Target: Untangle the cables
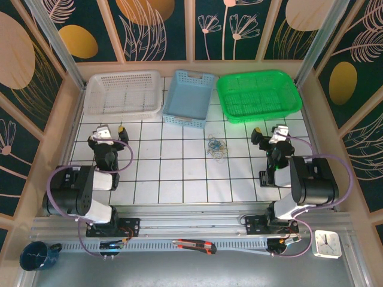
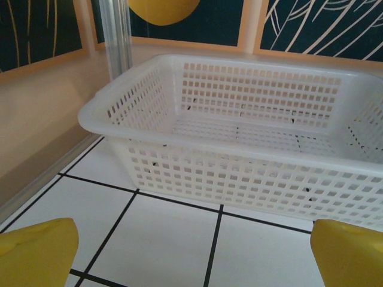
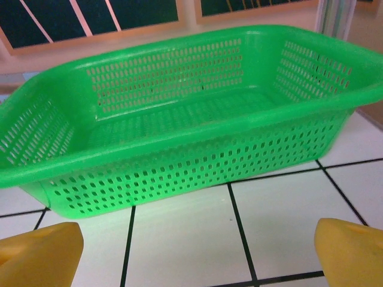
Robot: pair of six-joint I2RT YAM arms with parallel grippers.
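Box cutter (image 1: 194, 245) lay on the grey ledge (image 1: 149, 269) at the near edge in the top view, with a dark blue mug (image 1: 39, 256) at the left corner and a small white clock (image 1: 328, 243) at the right. Past the arm bases was the desk (image 1: 173, 173), white tiles with black grout. The cables (image 1: 215, 146) sat as one small tangle on a tile near the middle, blue and pale strands, near the front of the blue basket (image 1: 188, 98) but not touching it. White basket (image 1: 122, 92) was left of the blue one, green basket (image 1: 258, 95) right of it, all three along the far edge. Left tool (image 1: 112, 129) and right tool (image 1: 267, 133) both had jaws spread wide and held nothing, each well apart from the cables. Dark wall panels (image 1: 161, 27) with leaf and flower prints in pale wood frames closed in the desk.

Left wrist view: yellow fingertips (image 2: 36, 254) stood at the bottom corners, bare tile between them. The white basket was just ahead, a metal post (image 2: 116, 30) behind it.

Right wrist view: yellow fingertips (image 3: 36, 254) were spread the same way over bare tile. The green basket rested on the tiles ahead, dark panels behind.
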